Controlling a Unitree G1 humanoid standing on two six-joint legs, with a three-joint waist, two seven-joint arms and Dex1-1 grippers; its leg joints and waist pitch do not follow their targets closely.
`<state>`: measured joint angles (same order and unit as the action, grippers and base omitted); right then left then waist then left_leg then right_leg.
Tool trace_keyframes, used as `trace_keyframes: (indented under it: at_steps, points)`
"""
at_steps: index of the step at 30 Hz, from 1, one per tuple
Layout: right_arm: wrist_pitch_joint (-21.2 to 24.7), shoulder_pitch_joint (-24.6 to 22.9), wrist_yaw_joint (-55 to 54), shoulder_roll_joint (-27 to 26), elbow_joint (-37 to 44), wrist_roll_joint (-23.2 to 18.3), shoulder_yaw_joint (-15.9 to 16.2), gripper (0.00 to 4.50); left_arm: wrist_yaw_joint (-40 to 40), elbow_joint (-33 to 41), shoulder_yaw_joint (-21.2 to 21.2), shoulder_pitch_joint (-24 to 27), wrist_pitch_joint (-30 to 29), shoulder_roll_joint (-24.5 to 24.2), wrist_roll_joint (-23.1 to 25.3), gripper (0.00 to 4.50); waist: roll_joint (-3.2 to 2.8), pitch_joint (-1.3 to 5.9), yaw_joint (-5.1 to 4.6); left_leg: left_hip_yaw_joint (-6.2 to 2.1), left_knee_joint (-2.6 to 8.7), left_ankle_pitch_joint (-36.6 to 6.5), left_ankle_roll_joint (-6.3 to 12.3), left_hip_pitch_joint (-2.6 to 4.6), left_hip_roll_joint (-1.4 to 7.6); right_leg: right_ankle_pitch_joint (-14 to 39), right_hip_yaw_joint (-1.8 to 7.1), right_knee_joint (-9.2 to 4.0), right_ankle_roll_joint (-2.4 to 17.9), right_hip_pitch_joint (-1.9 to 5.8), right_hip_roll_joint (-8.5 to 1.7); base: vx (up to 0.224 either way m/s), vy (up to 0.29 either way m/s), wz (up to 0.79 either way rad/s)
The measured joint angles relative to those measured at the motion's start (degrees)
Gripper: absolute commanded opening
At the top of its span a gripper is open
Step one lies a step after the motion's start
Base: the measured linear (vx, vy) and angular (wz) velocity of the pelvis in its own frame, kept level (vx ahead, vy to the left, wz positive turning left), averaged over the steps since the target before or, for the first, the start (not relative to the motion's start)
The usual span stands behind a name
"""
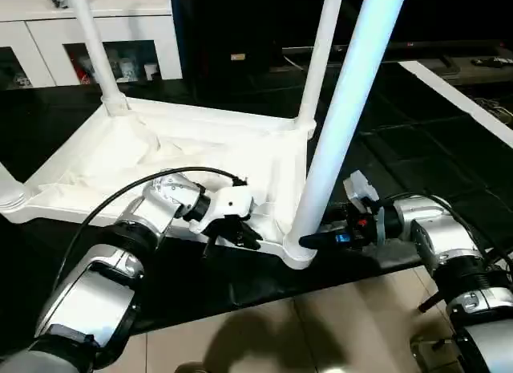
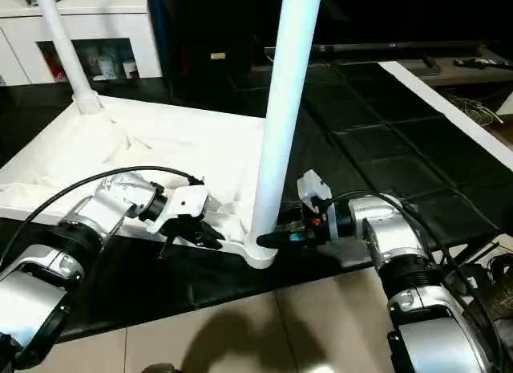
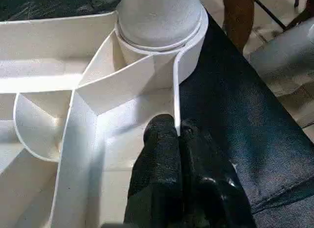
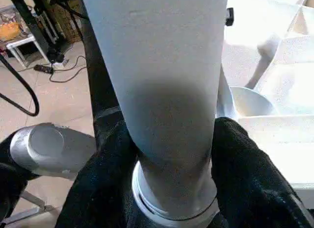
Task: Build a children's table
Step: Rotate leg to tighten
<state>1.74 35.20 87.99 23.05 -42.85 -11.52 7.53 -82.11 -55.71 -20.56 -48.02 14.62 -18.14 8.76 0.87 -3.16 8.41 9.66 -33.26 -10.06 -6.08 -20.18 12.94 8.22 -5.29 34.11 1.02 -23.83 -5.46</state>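
Lying upside down, children's table (image 1: pixel 184 160) points legs upward

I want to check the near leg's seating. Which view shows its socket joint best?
The left wrist view: the leg base sits in its corner socket, ribs visible, left gripper pinching the frame wall. The right wrist view shows the right gripper around the leg; eye views show the joint small.
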Motion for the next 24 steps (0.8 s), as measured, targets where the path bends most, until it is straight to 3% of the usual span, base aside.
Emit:
trace_keyframes:
  at_steps: [8,11,16,20,24]
  points:
    - [0.63,-4.36,-2.48,-0.56,4.38,-1.15,-1.74,1.93,0.92,-0.40,0.80,0.00,-3.68,1.72,-0.37,0.00,-0.12,0.07,0.45,0.01,-0.03,0.00,0.01,0.09,-0.01,0.03,0.06,-0.03,-0.04,0.22,-0.04,0.000,0.000,0.00]
    - [0.98,-6.47,-6.91,-1.85,5.78,-1.79,-3.44,1.93,2.88,-1.31,1.72,-0.26,-6.04,2.31,-0.51,0.00,-0.15,0.08,0.21,0.01,-0.04,0.01,0.01,0.14,-0.02,0.16,0.06,-0.02,-0.26,0.43,-0.04,0.000,0.000,0.00]
    - [4.23,-8.01,-19.52,-5.27,8.15,-1.30,-6.70,1.91,9.61,-3.38,3.42,-1.76,-11.70,4.12,-0.26,0.00,-0.19,0.09,-0.97,-0.02,-0.10,0.01,0.00,0.21,-0.05,0.27,0.05,-0.14,-0.44,0.47,-0.04,0.000,0.000,0.00]
    - [7.74,-8.13,-33.89,-10.64,9.53,-0.70,-10.20,1.91,17.69,-4.61,6.27,-2.60,-17.17,6.70,-0.33,0.00,-0.20,0.11,-2.64,-0.07,-0.09,0.01,0.00,0.24,-0.06,0.27,0.00,-0.22,-0.45,0.48,-0.03,0.000,0.000,0.00]
    - [9.65,-2.19,-48.51,-16.20,4.61,1.01,-12.39,1.91,27.36,-5.71,8.59,-4.07,-21.87,8.95,-0.34,0.00,-0.24,0.09,-4.14,-0.14,-0.14,0.01,-0.01,0.16,-0.06,0.27,-0.08,-0.23,-0.44,0.29,-0.02,0.000,0.000,0.00]
